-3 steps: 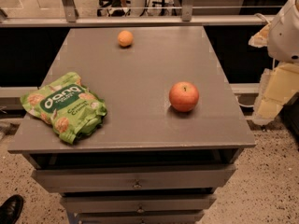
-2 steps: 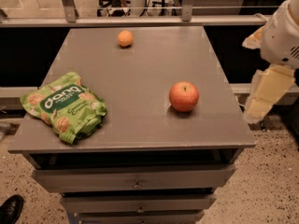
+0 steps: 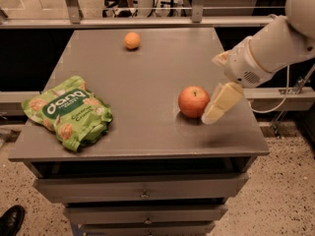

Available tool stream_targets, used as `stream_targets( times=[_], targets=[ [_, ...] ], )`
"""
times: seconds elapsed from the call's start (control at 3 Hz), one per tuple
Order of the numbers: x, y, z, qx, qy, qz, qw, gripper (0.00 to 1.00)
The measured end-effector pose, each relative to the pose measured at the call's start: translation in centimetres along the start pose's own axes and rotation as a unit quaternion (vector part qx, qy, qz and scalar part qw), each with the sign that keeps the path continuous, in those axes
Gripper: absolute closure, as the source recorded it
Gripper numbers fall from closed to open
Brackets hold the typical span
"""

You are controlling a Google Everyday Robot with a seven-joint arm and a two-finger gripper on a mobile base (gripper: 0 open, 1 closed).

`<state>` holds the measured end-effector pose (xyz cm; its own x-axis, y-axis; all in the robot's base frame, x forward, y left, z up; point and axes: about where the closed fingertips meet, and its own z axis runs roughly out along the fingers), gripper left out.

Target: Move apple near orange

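Apple: one, right front of grey table, just left of gripper; lower finger just beside it, contact unclear. Gripper spread apart, holding nothing. Orange: one, far edge. Green snack bag: one, front left.

White arm, cream gripper over table

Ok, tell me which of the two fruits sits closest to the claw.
The apple, the larger red fruit at the right front of the table, right beside the claw. The small orange lies far off near the back edge.
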<state>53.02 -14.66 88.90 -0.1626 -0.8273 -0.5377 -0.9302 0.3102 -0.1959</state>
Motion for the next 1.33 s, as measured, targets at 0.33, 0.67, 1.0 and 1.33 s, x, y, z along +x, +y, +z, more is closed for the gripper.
stream_targets(
  times=[0.33,0.67,1.0,1.33],
  targets=[
    [-0.1,-1.7,2.9,0.003,-0.033,0.015,0.9993,0.00],
    [0.0,-2.5,4.5,-0.005,-0.038,0.036,0.9986,0.16],
    [0.2,-2.6,5.3,-0.020,-0.031,0.059,0.9976,0.39],
    [0.4,-2.5,5.3,-0.030,-0.025,0.073,0.9965,0.63]
  ],
)
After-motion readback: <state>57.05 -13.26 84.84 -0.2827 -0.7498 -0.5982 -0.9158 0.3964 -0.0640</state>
